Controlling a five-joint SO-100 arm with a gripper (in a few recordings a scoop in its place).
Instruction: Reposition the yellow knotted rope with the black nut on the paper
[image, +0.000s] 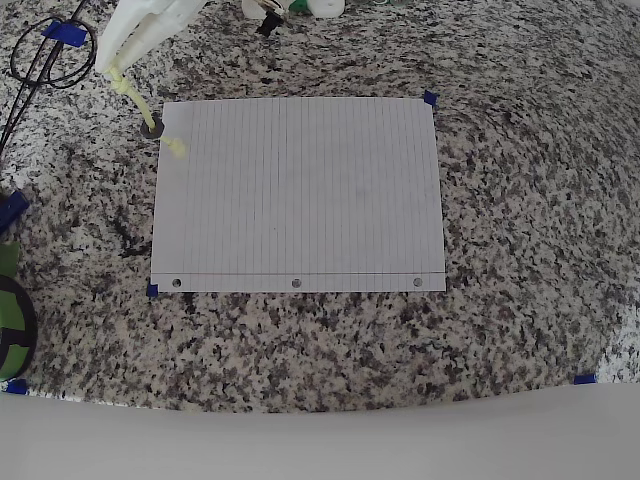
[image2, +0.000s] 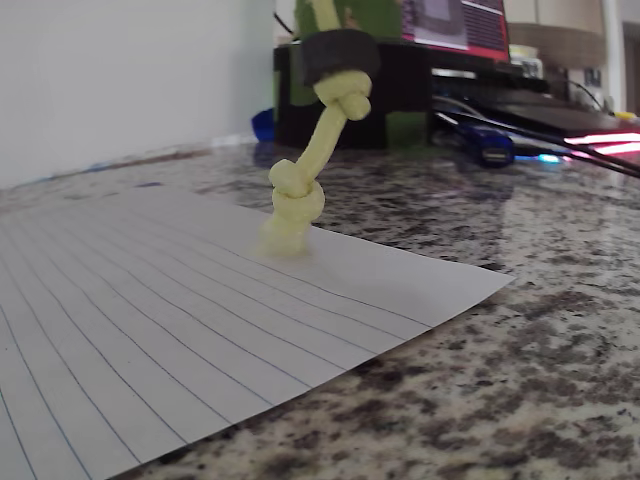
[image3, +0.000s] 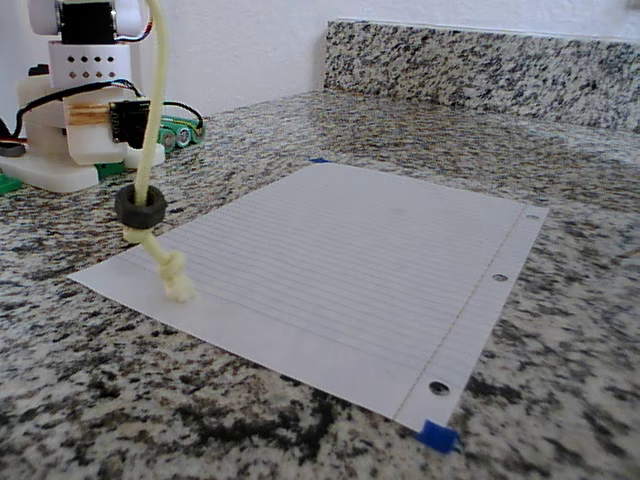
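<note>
On the granite counter (image3: 560, 200) we see the yellow knotted rope (image3: 152, 110) dangling, black nut (image3: 140, 206) riding low, its tip touching the paper (image3: 360, 260) around 10 o'clock overhead, under the gripper (image: 118, 62), whose grip we can't tell.

no legible text, paper (image: 300, 190) ruling only, background screen perhaps too blurred

home kitchen: granite countertop (image3: 560, 180), matching backsplash (image3: 480, 62).

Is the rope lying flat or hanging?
Hanging: the yellow knotted rope runs near-vertical, the black nut off the surface, only its end knot touching the paper.
</note>
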